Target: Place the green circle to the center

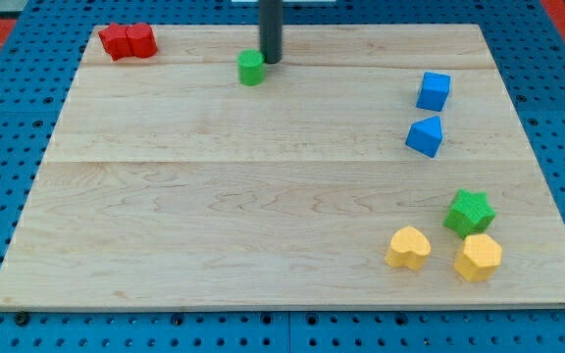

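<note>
The green circle (251, 68) is a small round block near the view's top, left of centre, on the wooden board (263, 196). My tip (270, 61) is the lower end of the dark rod and stands just right of the green circle and slightly above it in the view, touching it or nearly so.
Two red blocks (128, 41) sit together at the top left corner. A blue cube (434, 91) and a blue triangular block (425, 136) are at the right. A green star (469, 212), a yellow heart (408, 248) and a yellow hexagon (478, 257) cluster at the bottom right.
</note>
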